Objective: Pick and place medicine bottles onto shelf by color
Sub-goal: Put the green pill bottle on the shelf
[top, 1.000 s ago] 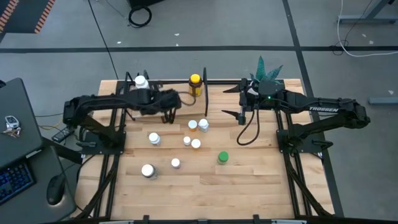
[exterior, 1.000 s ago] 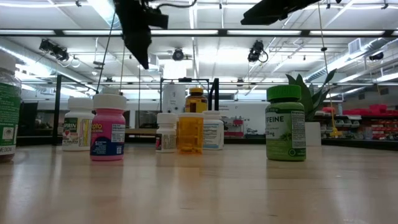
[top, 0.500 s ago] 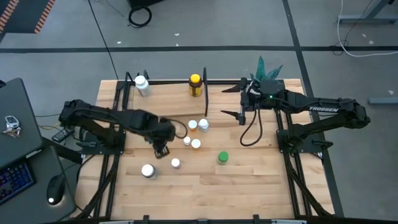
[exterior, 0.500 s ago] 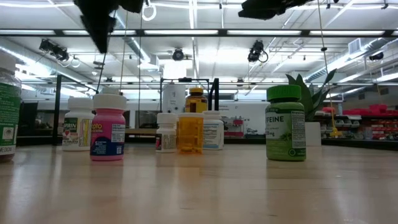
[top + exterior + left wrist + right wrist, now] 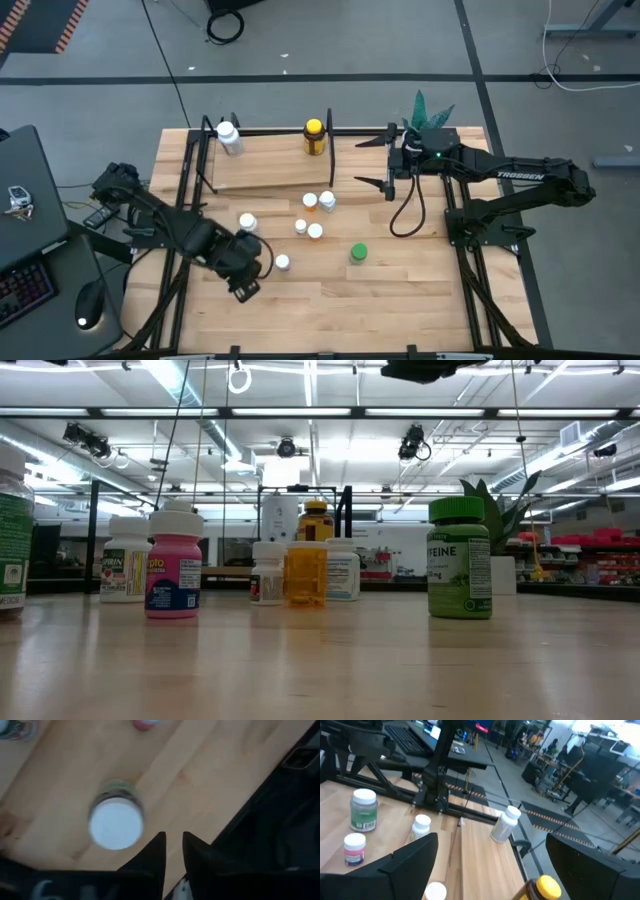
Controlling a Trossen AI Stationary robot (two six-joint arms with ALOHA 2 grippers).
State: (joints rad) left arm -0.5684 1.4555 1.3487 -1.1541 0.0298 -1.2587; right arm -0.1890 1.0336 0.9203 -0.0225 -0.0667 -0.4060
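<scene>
My left gripper (image 5: 244, 288) hovers near the table's front left, fingers nearly together (image 5: 173, 845), above and beside a white-capped bottle with a green label (image 5: 116, 822) that stands on the table. My right gripper (image 5: 374, 163) is open and empty (image 5: 490, 855) to the right of the shelf (image 5: 270, 168). A white bottle (image 5: 227, 137) and an amber, yellow-capped bottle (image 5: 314, 137) stand at the shelf's far edge. An orange bottle (image 5: 310, 201), several white ones (image 5: 316, 231) and a green one (image 5: 358, 254) stand on the table.
A potted plant (image 5: 430, 108) stands at the far right behind my right gripper. The shelf's black rods (image 5: 330, 160) rise around the board. A pink bottle (image 5: 174, 565) and the green one (image 5: 460, 558) stand out in the low view. A keyboard and mouse (image 5: 90, 300) lie left of the table.
My left gripper has swung from the middle of the shelf toward the table's near edge, passing the loose white bottles, and now hangs over the white-capped bottle at the front left. The bottles have not moved.
</scene>
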